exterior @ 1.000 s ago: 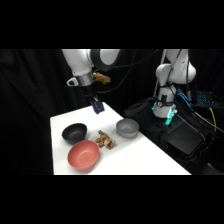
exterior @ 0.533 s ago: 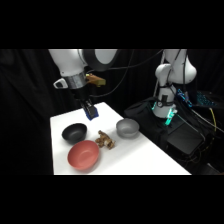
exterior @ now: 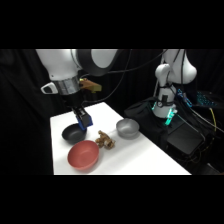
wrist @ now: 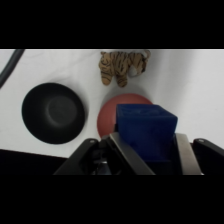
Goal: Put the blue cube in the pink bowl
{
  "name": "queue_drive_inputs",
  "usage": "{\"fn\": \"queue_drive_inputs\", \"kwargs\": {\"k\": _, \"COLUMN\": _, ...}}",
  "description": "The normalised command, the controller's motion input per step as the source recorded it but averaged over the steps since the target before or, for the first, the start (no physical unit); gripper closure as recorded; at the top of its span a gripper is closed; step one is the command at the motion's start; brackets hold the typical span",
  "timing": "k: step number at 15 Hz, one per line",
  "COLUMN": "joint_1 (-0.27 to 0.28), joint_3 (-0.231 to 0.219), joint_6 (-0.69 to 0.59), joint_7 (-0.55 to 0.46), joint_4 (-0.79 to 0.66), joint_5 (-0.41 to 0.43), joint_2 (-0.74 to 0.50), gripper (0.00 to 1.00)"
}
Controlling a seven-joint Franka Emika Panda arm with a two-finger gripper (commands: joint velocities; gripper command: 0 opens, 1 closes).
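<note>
- We have the blue cube (wrist: 146, 131) clamped in the gripper (wrist: 147, 150), the two fingers pressed flat against opposite faces and the block filling the gap between them.
- In the side view the gripper (exterior: 83, 121) hangs in the air with the blue cube (exterior: 85, 121) clear of the table (exterior: 145, 160), above the black bowl (exterior: 73, 133) near the table's far left edge.
- The pink bowl (exterior: 83, 154) sits at the near left part of the table, just beside the black bowl; from the wrist view its rim (wrist: 107, 117) shows behind the cube, mostly covered by it.
- We judge the cube rigid and light: its edges stay sharp under the squeeze and it does not sag. Its flat parallel faces suit a two-finger pinch across the middle, which is what we see.
- Its surface looks matt, so we expect little slipping, and we see nothing fragile about it.
- A small striped toy tiger (exterior: 105, 141) lies between the pink bowl and the grey bowl (exterior: 127, 128), just beside the pink rim, so we should lower well inside the bowl.
- The bowl looks shallow and smooth; a dropped cube could bounce, so we would let go low.
</note>
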Motion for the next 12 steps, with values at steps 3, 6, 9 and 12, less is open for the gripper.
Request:
{"fn": "queue_drive_inputs", "kwargs": {"k": 3, "joint_1": 0.040, "joint_3": 0.029, "joint_6": 0.24, "joint_7": 0.01, "joint_4": 0.28, "joint_5": 0.024, "joint_2": 0.31, "gripper": 0.73}}
{"fn": "queue_drive_inputs", "kwargs": {"k": 6, "joint_1": -0.017, "joint_3": 0.005, "joint_6": 0.25, "joint_7": -0.01, "joint_4": 0.24, "joint_5": 0.027, "joint_2": 0.31, "gripper": 0.73}}
{"fn": "queue_drive_inputs", "kwargs": {"k": 9, "joint_1": -0.061, "joint_3": 0.018, "joint_6": 0.18, "joint_7": -0.05, "joint_4": 0.24, "joint_5": 0.075, "joint_2": 0.31, "gripper": 0.73}}
{"fn": "queue_drive_inputs", "kwargs": {"k": 12, "joint_1": -0.066, "joint_3": 0.042, "joint_6": 0.12, "joint_7": -0.08, "joint_4": 0.28, "joint_5": 0.100, "joint_2": 0.30, "gripper": 0.73}}
